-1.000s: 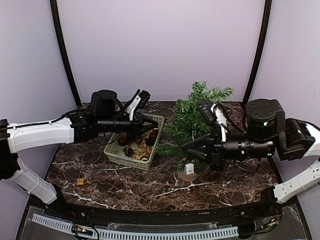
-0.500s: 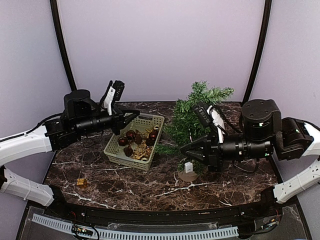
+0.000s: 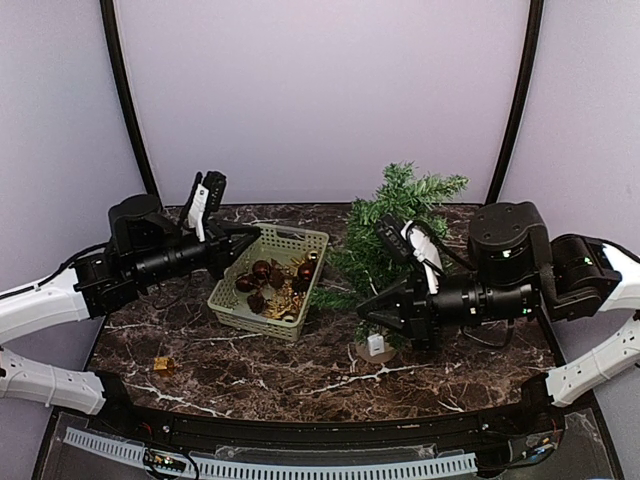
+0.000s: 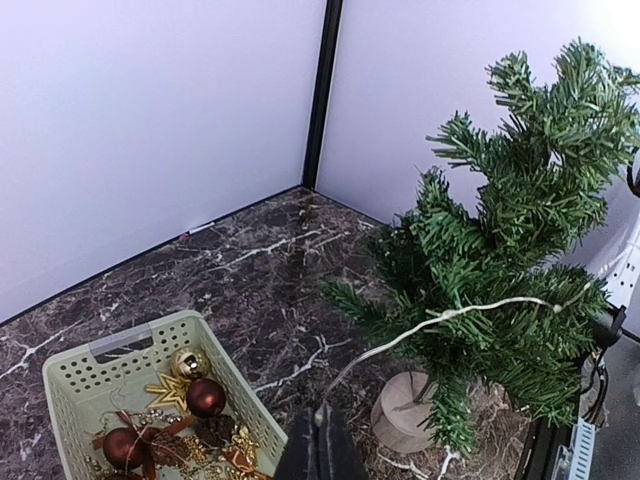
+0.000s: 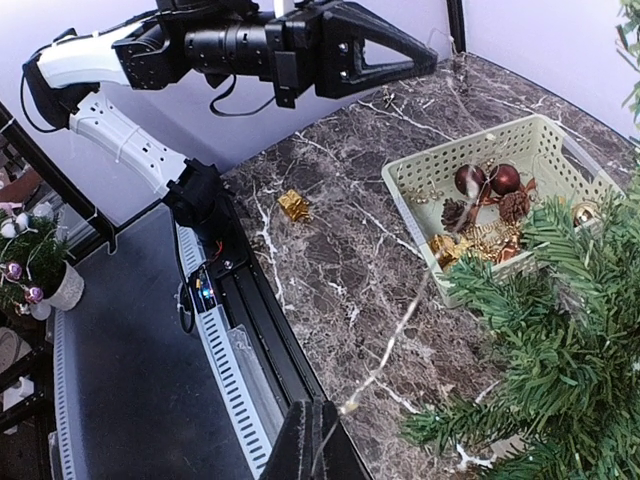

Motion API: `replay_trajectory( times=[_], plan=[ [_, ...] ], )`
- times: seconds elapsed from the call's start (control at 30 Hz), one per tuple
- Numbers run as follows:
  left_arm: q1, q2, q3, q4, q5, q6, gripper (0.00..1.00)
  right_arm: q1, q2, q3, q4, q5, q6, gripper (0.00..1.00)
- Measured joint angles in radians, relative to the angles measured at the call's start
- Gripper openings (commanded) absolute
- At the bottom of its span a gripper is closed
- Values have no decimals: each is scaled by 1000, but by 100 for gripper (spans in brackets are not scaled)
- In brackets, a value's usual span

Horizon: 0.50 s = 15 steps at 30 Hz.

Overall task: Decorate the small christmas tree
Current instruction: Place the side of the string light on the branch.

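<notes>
Xmas tree [image 3: 404, 197] beside R end effector [image 3: 367, 307]

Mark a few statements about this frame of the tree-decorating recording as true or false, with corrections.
1. The small christmas tree stands upright. True.
2. The basket is empty. False: it holds dark red balls and gold ornaments.
3. The left hand and right hand are both shut. True.
4. The gold box lies right of the tree. False: it lies on the left side, nearer the front edge than the basket.
5. A thin wire runs from the left hand across the tree. True.
</notes>
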Motion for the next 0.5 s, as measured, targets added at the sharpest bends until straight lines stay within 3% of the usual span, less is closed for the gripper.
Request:
replay_trajectory(
  times=[0.5],
  plan=[
    [14,-269,-170,1,-26,-54,0,0,-20,-6,-54,4,49,0]
  ],
)
